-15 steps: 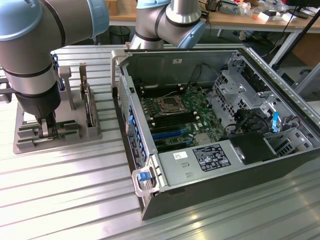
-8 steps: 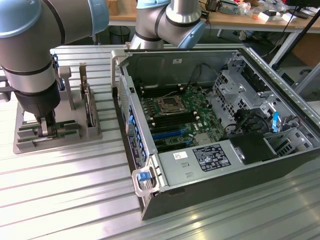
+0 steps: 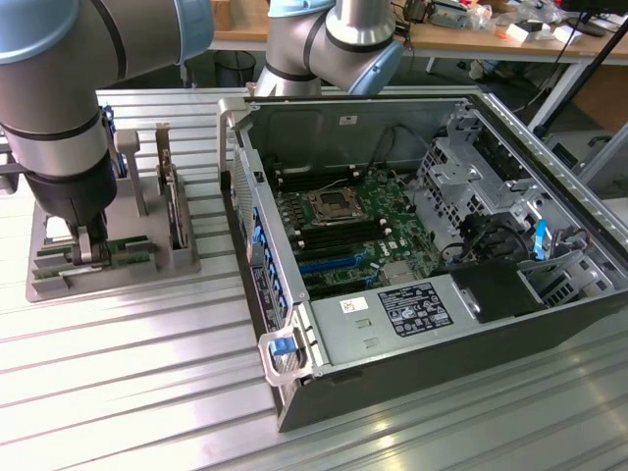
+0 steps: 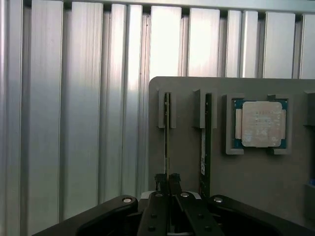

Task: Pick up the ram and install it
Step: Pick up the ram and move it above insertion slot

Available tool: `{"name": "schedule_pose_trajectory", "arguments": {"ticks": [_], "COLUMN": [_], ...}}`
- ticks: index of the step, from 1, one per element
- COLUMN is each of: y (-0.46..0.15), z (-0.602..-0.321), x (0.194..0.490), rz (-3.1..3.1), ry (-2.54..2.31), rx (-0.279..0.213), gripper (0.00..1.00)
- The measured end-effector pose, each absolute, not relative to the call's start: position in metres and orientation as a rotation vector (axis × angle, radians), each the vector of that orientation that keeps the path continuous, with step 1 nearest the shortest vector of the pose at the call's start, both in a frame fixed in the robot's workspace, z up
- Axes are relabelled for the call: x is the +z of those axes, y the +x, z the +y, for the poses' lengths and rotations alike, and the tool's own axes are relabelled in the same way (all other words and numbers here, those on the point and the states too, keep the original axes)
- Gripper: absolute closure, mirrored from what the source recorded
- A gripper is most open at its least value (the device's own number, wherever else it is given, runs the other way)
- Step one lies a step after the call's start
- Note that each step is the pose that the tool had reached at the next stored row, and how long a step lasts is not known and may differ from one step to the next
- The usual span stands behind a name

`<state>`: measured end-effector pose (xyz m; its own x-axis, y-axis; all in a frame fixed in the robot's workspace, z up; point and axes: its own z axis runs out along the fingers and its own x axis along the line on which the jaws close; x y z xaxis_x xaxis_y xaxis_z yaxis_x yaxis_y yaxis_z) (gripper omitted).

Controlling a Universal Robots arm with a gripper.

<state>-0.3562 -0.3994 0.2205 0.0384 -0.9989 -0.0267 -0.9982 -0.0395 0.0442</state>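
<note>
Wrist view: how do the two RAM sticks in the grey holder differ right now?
The ram is clamped in the shut end effector; the spare ram stands untouched. The ram sits nearer the edge of the holder; the spare ram is next to the CPU chip. Both stand on edge in slots.

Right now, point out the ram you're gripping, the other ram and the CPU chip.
gripped ram [image 4: 168, 137]: wrist view, on its thin edge standing in the slot.
other ram [image 4: 206, 118]: wrist view, on its dark edge.
CPU chip [image 4: 261, 123]: wrist view, middle of its silver lid.
</note>
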Motion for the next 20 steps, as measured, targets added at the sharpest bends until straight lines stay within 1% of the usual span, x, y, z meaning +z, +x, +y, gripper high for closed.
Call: {"name": "schedule_pose_trajectory", "arguments": {"ticks": [20], "y": [-0.356], "z": [-0.399], "x": [0.238], "rz": [-2.168], "ry": [2.254], "rx": [-0.078], "gripper": [0.88]}}
